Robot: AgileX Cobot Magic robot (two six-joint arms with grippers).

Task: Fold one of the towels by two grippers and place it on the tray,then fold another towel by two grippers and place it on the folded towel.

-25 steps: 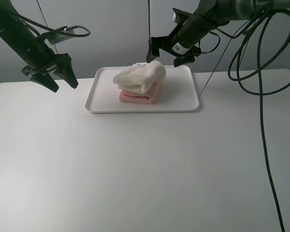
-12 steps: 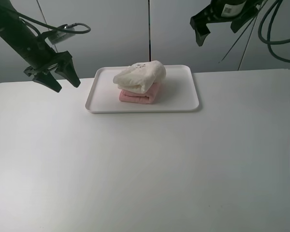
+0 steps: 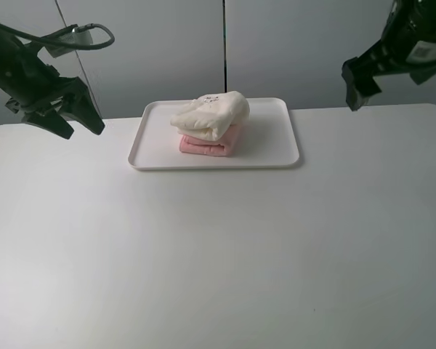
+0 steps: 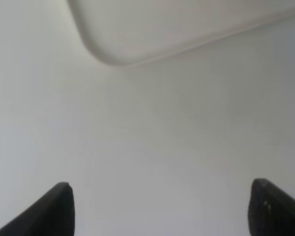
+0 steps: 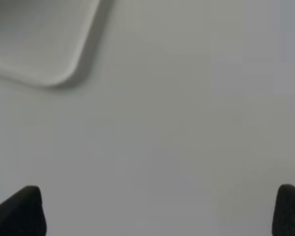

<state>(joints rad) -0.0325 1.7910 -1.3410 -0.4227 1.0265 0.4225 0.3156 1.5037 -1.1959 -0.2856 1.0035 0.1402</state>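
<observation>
Exterior high view: the cream towel (image 3: 211,114) is seen folded and resting on top of the pink towel (image 3: 212,142), the pair stacked on the white tray (image 3: 276,149) at the far middle of the desk (image 3: 218,254). The stack is slightly skewed, with the cream towel overhanging the pink one toward the left of the view, but both are carried inside the tray's rim. The left gripper (image 3: 71,120) is held above the desk's far left corner, well apart from the tray, its jaws spread and empty. The right gripper (image 3: 357,86) hangs high at the far right, equally clear of the tray, jaws spread with nothing between them. The task is judged complete or all but complete; what is left is a clean withdrawal, best made by lifting both arms up and outward so that neither the jaws nor the trailing cables are drawn across the stack.

Left wrist view: only a rounded corner of the tray (image 4: 113,54) and bare desk are shown, with the two dark fingertips (image 4: 54,211) set wide apart at the frame's edge. No cloth is caught between them.

Right wrist view: another blurred tray corner (image 5: 49,69) is seen over plain desk, and the fingertips (image 5: 22,211) again stand far apart, released and holding nothing. A check that no towel edge hangs over the rim is advised before the arms are parked.
</observation>
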